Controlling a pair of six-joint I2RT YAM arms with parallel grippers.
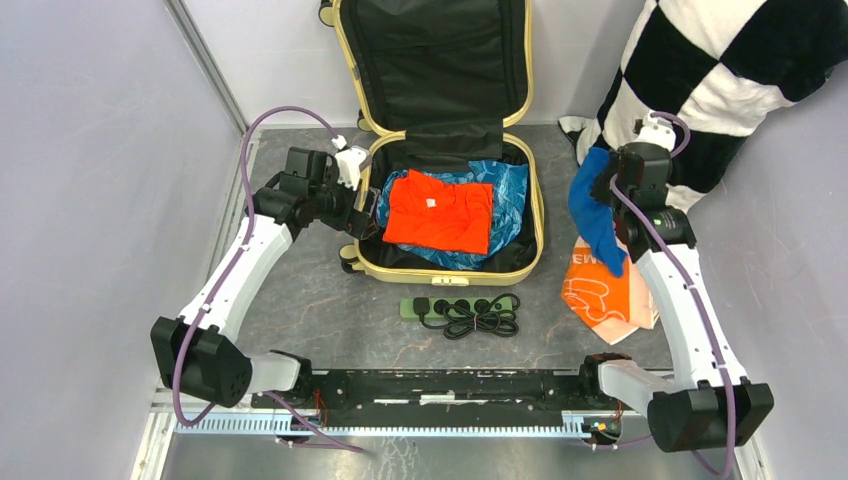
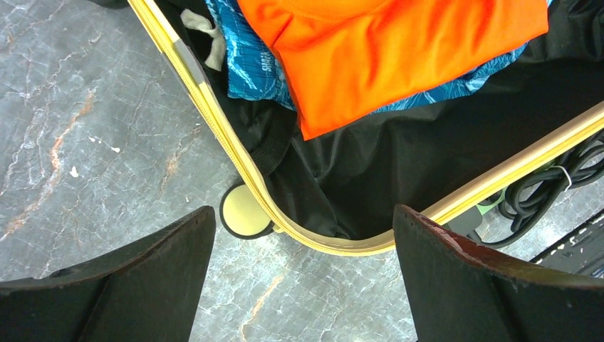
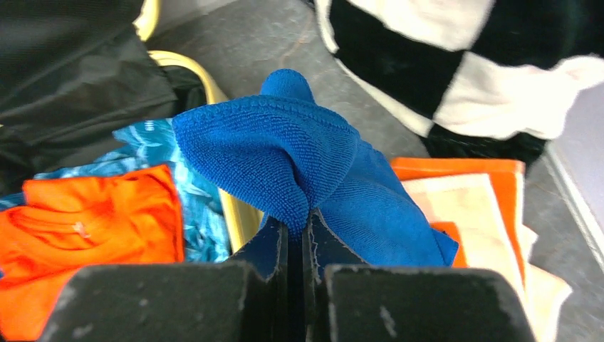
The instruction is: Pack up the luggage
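The pale-yellow luggage (image 1: pixel 452 275) lies open at the table's middle, with its black-lined lid propped up behind. Inside, an orange shirt (image 1: pixel 440 212) rests on a blue patterned garment (image 1: pixel 512 190). My right gripper (image 3: pixel 298 226) is shut on a fold of a blue knit cloth (image 3: pixel 285 153), which hangs lifted just right of the case (image 1: pixel 595 215). My left gripper (image 2: pixel 303 214) is open above the case's near-left corner, over its yellow rim (image 2: pixel 214 114) and a caster wheel (image 2: pixel 244 211), and it holds nothing.
A green power strip with a coiled black cable (image 1: pixel 462 312) lies in front of the case. An orange-and-white folded item (image 1: pixel 598 292) sits under the right arm. A black-and-white checkered pillow (image 1: pixel 720 70) fills the back right corner. Grey walls stand on both sides.
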